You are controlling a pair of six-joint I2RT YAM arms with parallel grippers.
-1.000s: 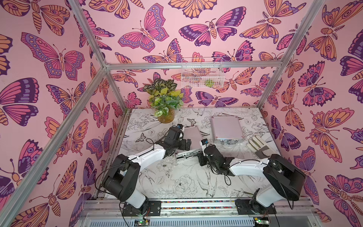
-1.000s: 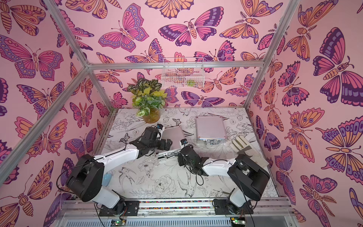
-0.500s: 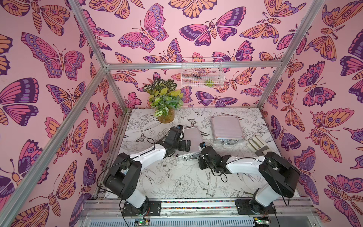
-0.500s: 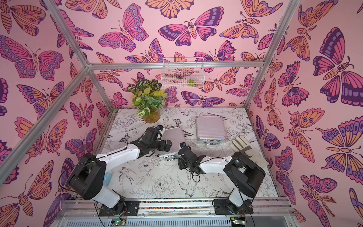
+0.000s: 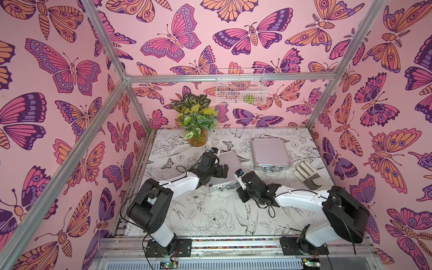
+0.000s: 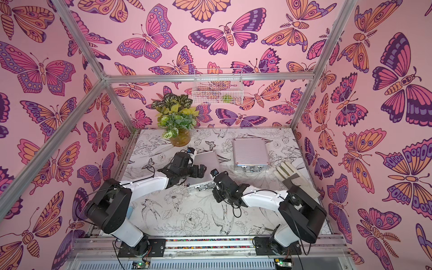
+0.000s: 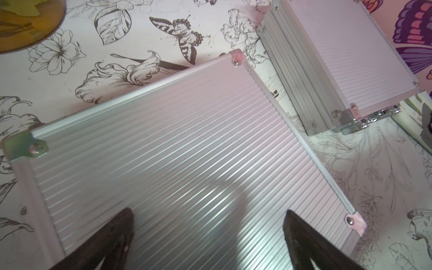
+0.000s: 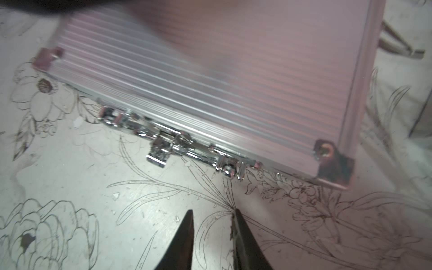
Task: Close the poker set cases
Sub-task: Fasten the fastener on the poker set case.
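Two flat silver ribbed-aluminium poker set cases lie on the flower-printed table [image 5: 210, 217]. The near case [image 5: 230, 161] sits mid-table between the arms, lid down. The far case [image 5: 270, 152] sits behind it toward the right wall, lid down too.

Left gripper [image 7: 208, 217]: jaws spread wide above the near case's lid, clasping nothing. Whether it touches the lid cannot be told.

Right gripper [image 8: 213, 215]: fingers a narrow gap apart, empty, low over the table just in front of the near case's chrome latches [image 8: 161, 149].

Hazards, as judged: a latch left unfastened would let the lid lift again. A push on the latch side with nothing bracing the lid could slide or twist the case.

Views: the right wrist view alone shows the latches close up, with one tab seeming to jut outward; both top views show them only small. The left wrist view alone shows the left fingers' spread and the far case's side wall.
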